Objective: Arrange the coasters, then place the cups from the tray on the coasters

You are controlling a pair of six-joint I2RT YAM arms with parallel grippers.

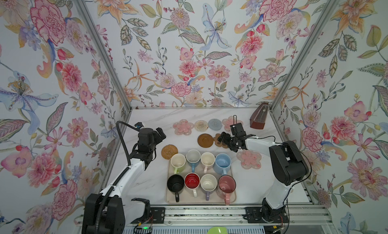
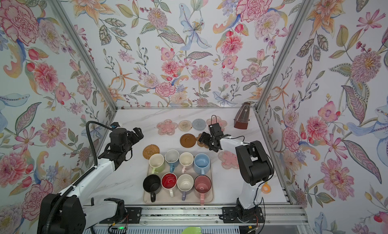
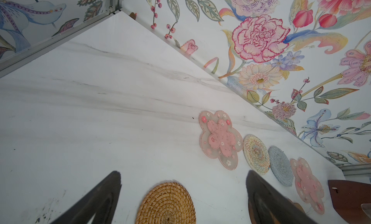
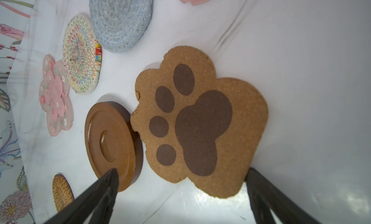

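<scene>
Floral wallpaper (image 1: 189, 54) all round, white marble table (image 1: 252, 186) in the middle. In both top views the beige tray (image 1: 186, 199) sits at 6 o'clock on the table with all 8 mugs (image 1: 192, 180) on it, in 2 rows of 4. Up at 12 o'clock there's a row of 4 coasters: pink flower (image 1: 183, 127), beige woven round (image 1: 201, 125), grey-blue woven round (image 1: 215, 124), and a second pink flower (image 1: 226, 121) partly behind the right arm. The brown disc (image 1: 205, 140) and paw shape (image 1: 215, 141) lie between that row and the tray. The rattan round (image 1: 169, 152) is at the tray's 11 o'clock and a third pink flower (image 1: 249, 159) at its 2 o'clock. A brown wooden thing (image 1: 258, 119) stands in the 1 o'clock corner. The left gripper (image 1: 161, 132) hangs at 9 o'clock, and the right gripper (image 1: 223, 141) is over the paw shape.

Left wrist view: jaws spread wide, gripping nothing, rattan round on the table below.

Right wrist view: jaws wide apart too, empty. The paw shape lies flat underneath with the brown disc just beside its toes; the edges look like they touch.
</scene>
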